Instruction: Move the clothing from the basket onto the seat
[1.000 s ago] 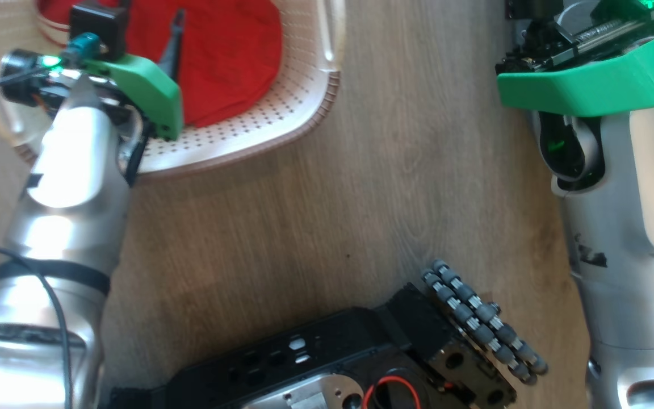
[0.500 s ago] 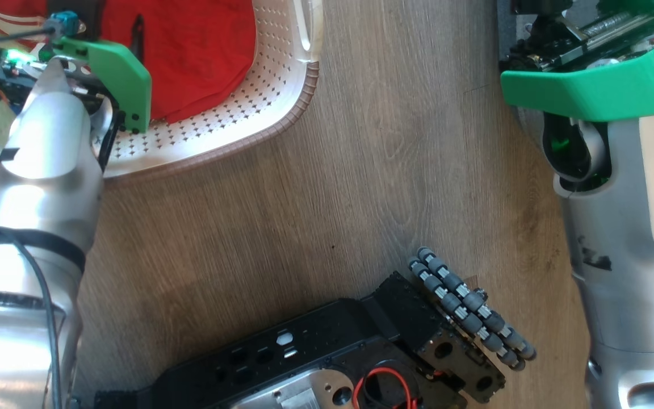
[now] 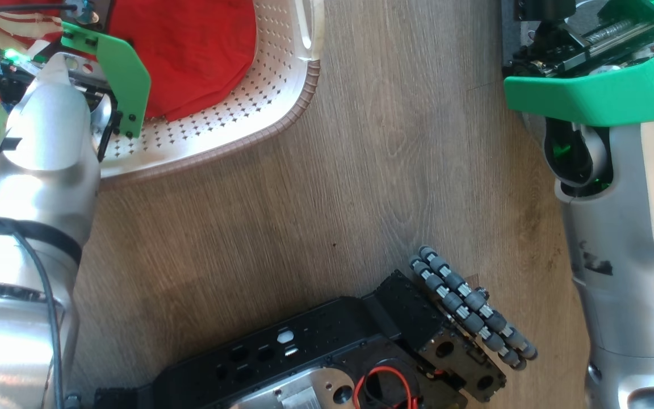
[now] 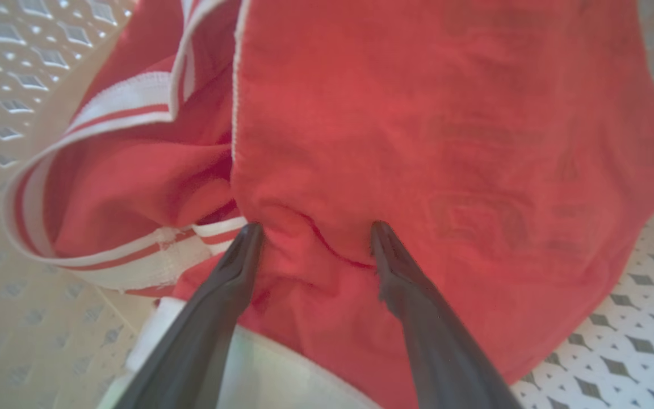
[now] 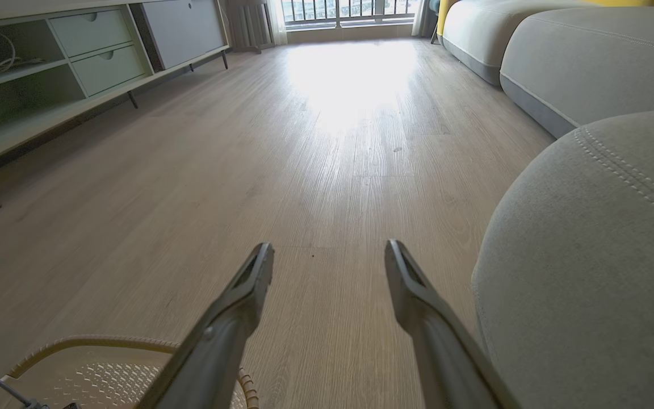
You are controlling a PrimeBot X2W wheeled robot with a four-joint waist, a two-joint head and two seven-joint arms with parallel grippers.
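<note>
Clothing (image 3: 191,51) lies heaped in the basket (image 3: 270,125) on the floor (image 3: 332,187), far left in the head view, which looks down into the perforated cream shell. The right wrist view adds the grey seat (image 5: 588,272), bulking at the right with pale stitching, bare boards between it and the basket's brown rim. The left wrist view brings out white stripe trim on the red fabric. There the left gripper (image 4: 314,227) is spread, both tips pressing into the cloth with a fold between them, unclenched. The right gripper (image 5: 330,250) hangs released over the floor.

Wide-spread left fingers (image 4: 230,272), right fingers (image 5: 247,289) equally parted
</note>
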